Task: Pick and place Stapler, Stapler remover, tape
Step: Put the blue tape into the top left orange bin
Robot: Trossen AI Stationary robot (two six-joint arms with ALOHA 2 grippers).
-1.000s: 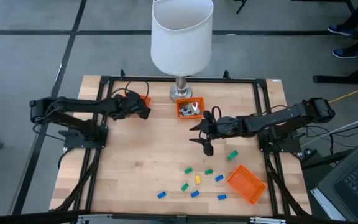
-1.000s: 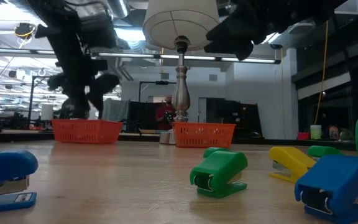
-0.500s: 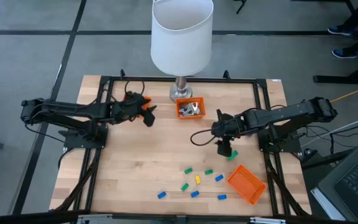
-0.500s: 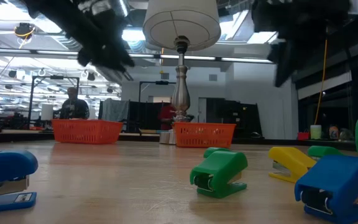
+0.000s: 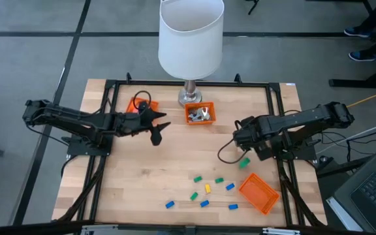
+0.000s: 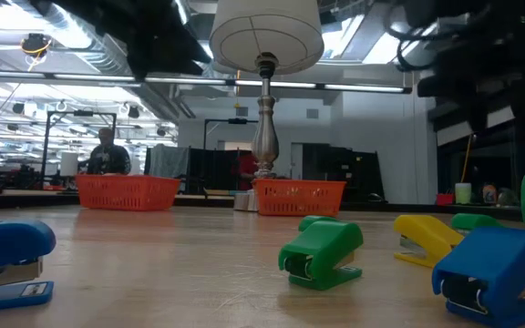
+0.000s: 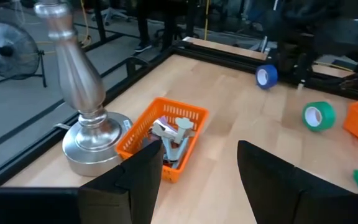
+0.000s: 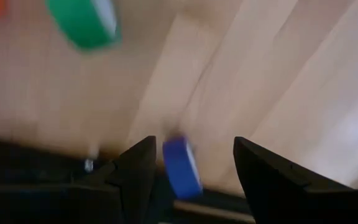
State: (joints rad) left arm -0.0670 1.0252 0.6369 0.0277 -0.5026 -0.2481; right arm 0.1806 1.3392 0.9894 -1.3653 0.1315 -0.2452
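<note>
Small green tape roll [image 7: 318, 116] and blue tape roll [image 7: 266, 76] stand on edge at table's right side. Right gripper [image 8: 188, 163] — fingers spread, empty — has swung there. Left gripper [image 7: 199, 168] spread, has advanced toward orange mesh basket [image 7: 166, 135].

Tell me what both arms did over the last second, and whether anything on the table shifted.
The right gripper pulled back from mid-table toward the right edge, now above the blue tape roll. The left gripper swung out from the far-left orange basket toward the centre. Both are open and empty. The staplers and the centre basket stayed put.
</note>
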